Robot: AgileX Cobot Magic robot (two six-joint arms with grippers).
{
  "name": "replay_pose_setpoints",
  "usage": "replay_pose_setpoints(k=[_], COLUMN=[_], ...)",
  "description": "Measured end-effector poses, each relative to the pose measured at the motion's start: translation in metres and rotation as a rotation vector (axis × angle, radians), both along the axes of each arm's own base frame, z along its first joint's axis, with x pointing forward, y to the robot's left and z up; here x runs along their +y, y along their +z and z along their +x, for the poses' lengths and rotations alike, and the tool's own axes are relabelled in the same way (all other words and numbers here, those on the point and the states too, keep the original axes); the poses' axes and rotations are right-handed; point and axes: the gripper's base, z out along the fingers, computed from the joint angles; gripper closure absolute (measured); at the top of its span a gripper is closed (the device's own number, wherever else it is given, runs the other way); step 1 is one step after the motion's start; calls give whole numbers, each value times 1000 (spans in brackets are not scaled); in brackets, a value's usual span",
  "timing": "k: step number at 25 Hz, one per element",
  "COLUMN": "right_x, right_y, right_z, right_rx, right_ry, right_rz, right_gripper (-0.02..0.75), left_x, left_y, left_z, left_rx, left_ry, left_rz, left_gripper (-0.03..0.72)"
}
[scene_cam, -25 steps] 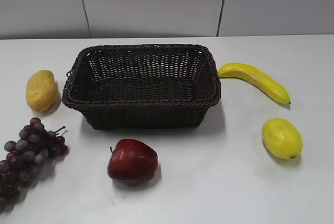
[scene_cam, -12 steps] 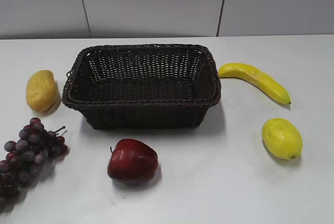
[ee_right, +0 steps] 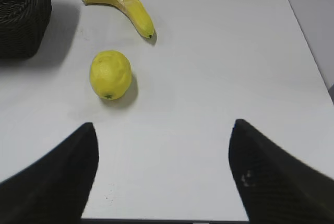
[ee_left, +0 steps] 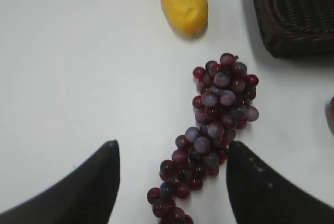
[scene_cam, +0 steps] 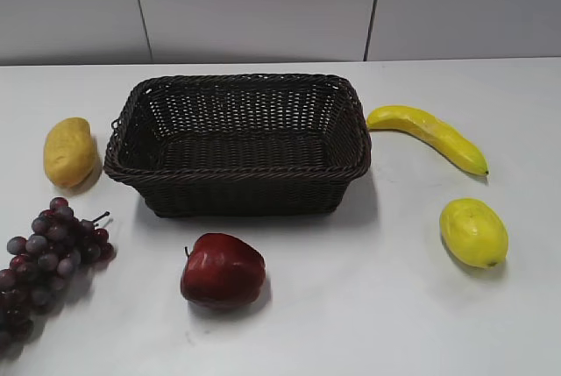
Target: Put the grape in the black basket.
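Note:
The grape, a long bunch of dark purple-red berries, lies on the white table at the front left of the exterior view. In the left wrist view the grape runs from the middle down to the bottom edge. My left gripper is open above it, with the bunch's lower part between the two black fingers, not touching. The black basket, woven and rectangular, stands empty at the table's centre; its corner shows in the left wrist view. My right gripper is open and empty over bare table. Neither gripper shows in the exterior view.
A red apple lies in front of the basket. A yellow mango lies left of the basket, beyond the grape. A banana and a lemon lie right of the basket. The table's front edge shows in the right wrist view.

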Motion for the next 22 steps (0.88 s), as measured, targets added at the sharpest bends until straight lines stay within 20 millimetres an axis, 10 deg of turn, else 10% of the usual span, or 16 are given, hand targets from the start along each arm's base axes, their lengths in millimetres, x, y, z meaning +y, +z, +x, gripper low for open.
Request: replay_pose_setpoints(k=[9, 22], right_x=[0, 0], right_y=[0, 0], right_z=[0, 0], right_rx=[0, 0], right_ry=[0, 0], right_rz=[0, 0], right_gripper=[148, 148], left_x=[-15, -48], left_y=[-50, -119], left_z=[69, 118], left_rx=[288, 395], left_ry=[-80, -200], left_rz=[-108, -20], left_gripper=[84, 84])
